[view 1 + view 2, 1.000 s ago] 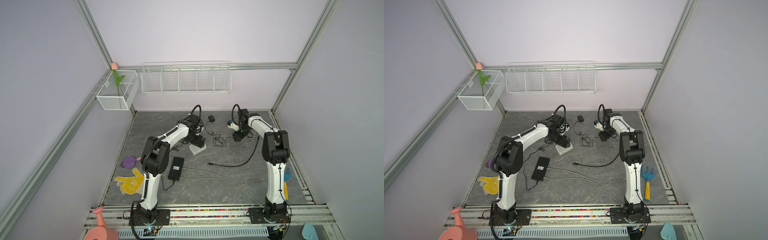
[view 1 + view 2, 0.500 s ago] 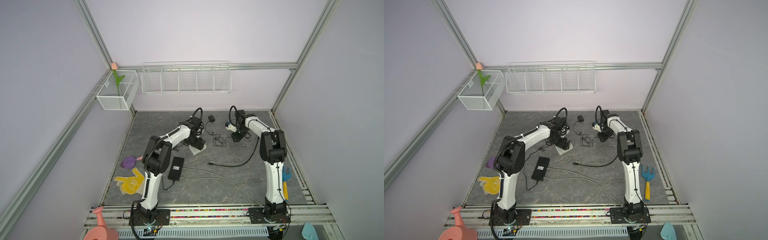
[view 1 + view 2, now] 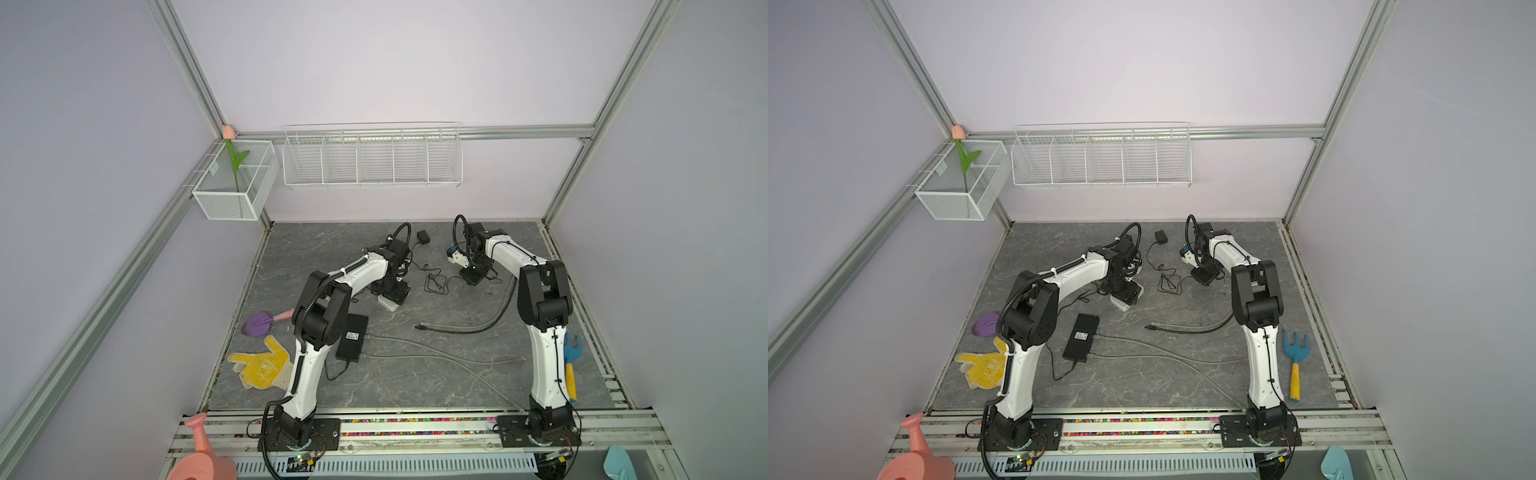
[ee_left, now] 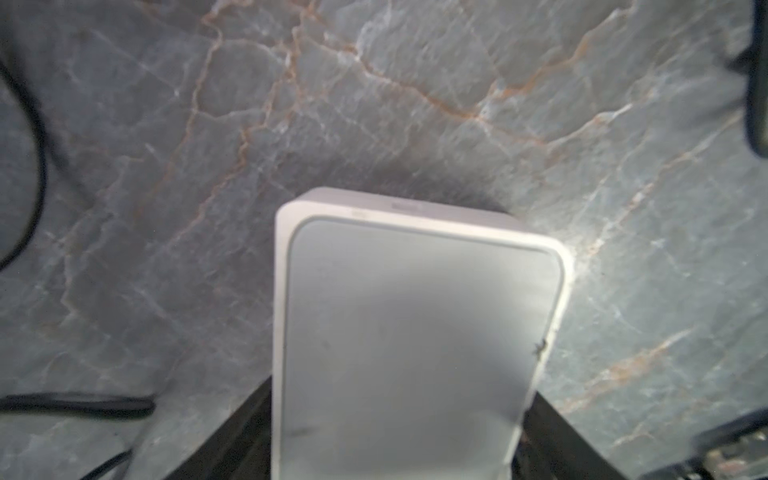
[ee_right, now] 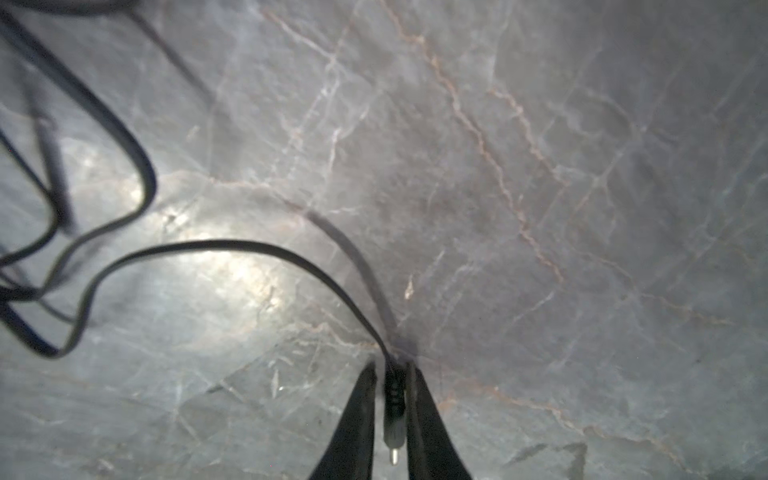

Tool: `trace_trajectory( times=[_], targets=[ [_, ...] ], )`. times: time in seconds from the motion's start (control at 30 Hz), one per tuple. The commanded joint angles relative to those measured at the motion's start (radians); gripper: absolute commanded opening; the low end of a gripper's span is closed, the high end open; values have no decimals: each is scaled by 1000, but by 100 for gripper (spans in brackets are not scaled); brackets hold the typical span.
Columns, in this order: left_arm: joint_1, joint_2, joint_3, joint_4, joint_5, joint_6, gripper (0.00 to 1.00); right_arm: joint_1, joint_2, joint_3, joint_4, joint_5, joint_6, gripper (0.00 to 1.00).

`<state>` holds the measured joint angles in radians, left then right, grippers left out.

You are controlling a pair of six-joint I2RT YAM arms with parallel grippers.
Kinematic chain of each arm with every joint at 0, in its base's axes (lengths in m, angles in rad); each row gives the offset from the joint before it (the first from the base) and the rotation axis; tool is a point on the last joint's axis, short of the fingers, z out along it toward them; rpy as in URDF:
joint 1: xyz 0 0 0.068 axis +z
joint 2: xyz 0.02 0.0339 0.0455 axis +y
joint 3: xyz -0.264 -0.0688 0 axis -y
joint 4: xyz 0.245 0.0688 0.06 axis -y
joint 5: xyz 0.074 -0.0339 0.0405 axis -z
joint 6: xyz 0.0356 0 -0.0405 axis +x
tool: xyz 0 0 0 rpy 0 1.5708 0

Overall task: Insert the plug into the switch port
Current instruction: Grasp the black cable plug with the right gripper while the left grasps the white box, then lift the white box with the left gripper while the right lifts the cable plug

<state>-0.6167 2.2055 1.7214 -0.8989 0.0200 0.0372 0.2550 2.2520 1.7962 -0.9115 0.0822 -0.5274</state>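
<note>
The switch (image 4: 415, 332), a white box with a grey face, lies on the grey marble floor in both top views (image 3: 390, 306) (image 3: 1123, 306). My left gripper (image 4: 401, 390) (image 3: 395, 292) is down over it, its black fingers (image 4: 237, 432) pressed to the two long sides; the port does not show. The plug (image 5: 392, 409), a small black barrel with a metal tip, sits between the nearly closed fingertips of my right gripper (image 5: 390, 368) (image 3: 473, 276) (image 3: 1204, 276). Its thin black cable (image 5: 232, 245) loops away across the floor (image 3: 434, 282).
A small black adapter (image 3: 423, 237) lies near the back. A black power brick (image 3: 352, 336), a grey hose (image 3: 469, 328), a yellow glove (image 3: 262, 368), a purple trowel (image 3: 257, 324) and a blue rake (image 3: 1295, 357) lie nearer the front. Wire baskets (image 3: 372, 158) hang on the back wall.
My right gripper's fingers have closed in on the plug. My left gripper's fingers have narrowed onto the sides of the switch. Both arms shifted slightly.
</note>
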Motion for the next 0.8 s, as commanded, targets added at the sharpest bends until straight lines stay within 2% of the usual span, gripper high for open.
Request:
trace_trajectory(
  times=[0.0, 0.07, 0.17, 0.27, 0.43, 0.57, 0.77],
  targets=[
    [-21, 67, 3, -69, 0, -1, 68, 12, -38, -68, -7, -30, 41, 11],
    [-26, 65, -9, -57, 3, -2, 61, 12, -53, -106, 10, -41, 60, 7],
    [-25, 18, -45, -17, 13, -9, 40, 10, -88, -154, 33, -81, 104, 6],
    [-25, -70, -74, 27, 1, -21, 20, 10, -162, -207, 85, -171, 174, 7],
    [-25, -294, -188, 172, 67, -36, 1, -9, -376, -376, 305, -361, 422, 6],
    [-36, -569, -444, 468, 174, -73, 0, -26, -545, -507, 467, -508, 613, 6],
    [-76, -903, -815, 840, 194, -90, 0, -2, -827, -774, 869, -698, 883, 7]
  ],
)
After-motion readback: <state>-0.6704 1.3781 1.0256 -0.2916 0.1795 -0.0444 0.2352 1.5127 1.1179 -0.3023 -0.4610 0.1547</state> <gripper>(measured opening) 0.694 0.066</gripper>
